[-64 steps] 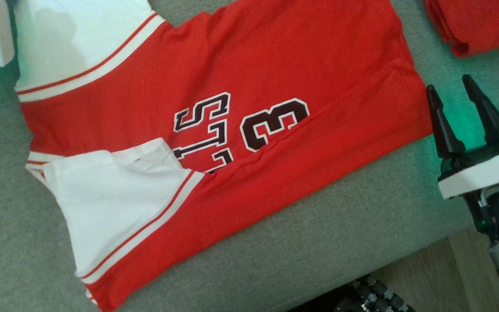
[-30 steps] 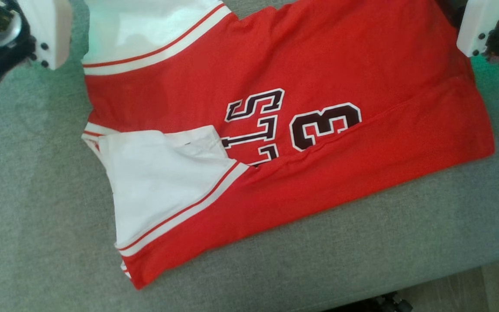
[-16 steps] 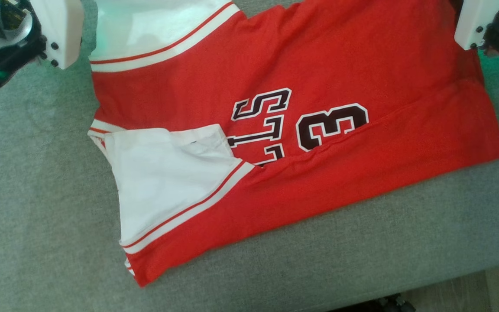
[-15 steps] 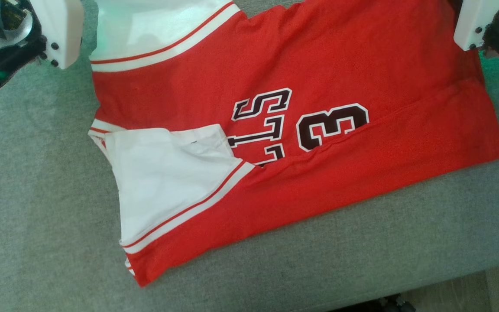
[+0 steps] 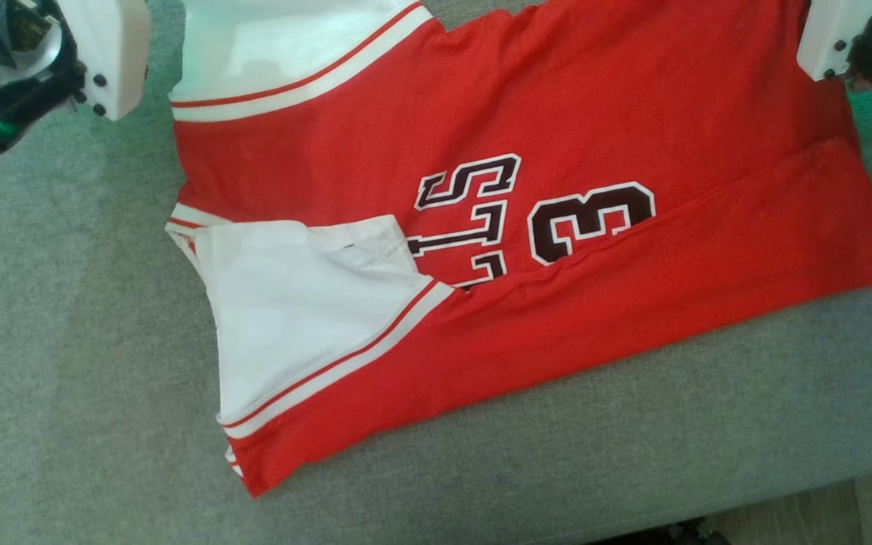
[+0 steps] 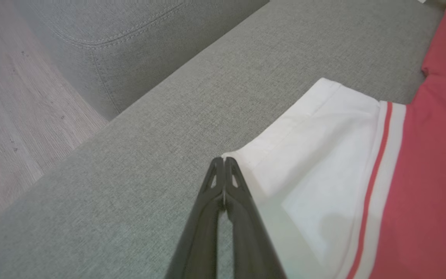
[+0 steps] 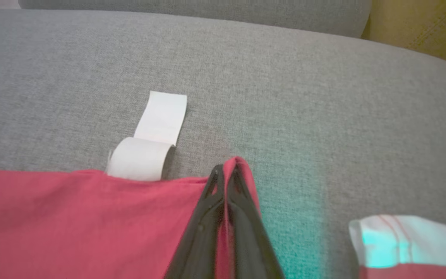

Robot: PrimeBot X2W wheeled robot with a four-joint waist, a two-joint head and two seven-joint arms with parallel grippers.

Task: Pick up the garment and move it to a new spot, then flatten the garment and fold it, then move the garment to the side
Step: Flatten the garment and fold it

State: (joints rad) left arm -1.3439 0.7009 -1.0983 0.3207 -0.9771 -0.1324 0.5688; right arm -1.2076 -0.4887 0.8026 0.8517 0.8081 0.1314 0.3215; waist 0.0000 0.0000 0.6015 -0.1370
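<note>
The garment (image 5: 527,227) is a red jersey with white sleeves and dark numbers, lying partly folded on the grey sofa seat (image 5: 633,454). In the left wrist view my left gripper (image 6: 223,162) is shut, its tips pinching the corner of the white sleeve (image 6: 323,155). In the right wrist view my right gripper (image 7: 226,167) is shut on a corner of the red hem (image 7: 91,217), with red cloth showing between the fingers. The head view shows both wrists at the garment's far corners, left (image 5: 65,53) and right (image 5: 852,45); their fingertips are hidden there.
A white label (image 7: 157,135) sticks out from under the hem onto the sofa. Another folded red and white garment (image 7: 409,244) lies to the right of my right gripper. Wooden floor (image 6: 14,116) lies beyond the sofa's end and along its front edge (image 5: 822,515).
My right arm has gone from the garment's near right side to its far right corner, and its jaws have closed on the hem. The head camera has shifted slightly. The left gripper has opened and shut again.
</note>
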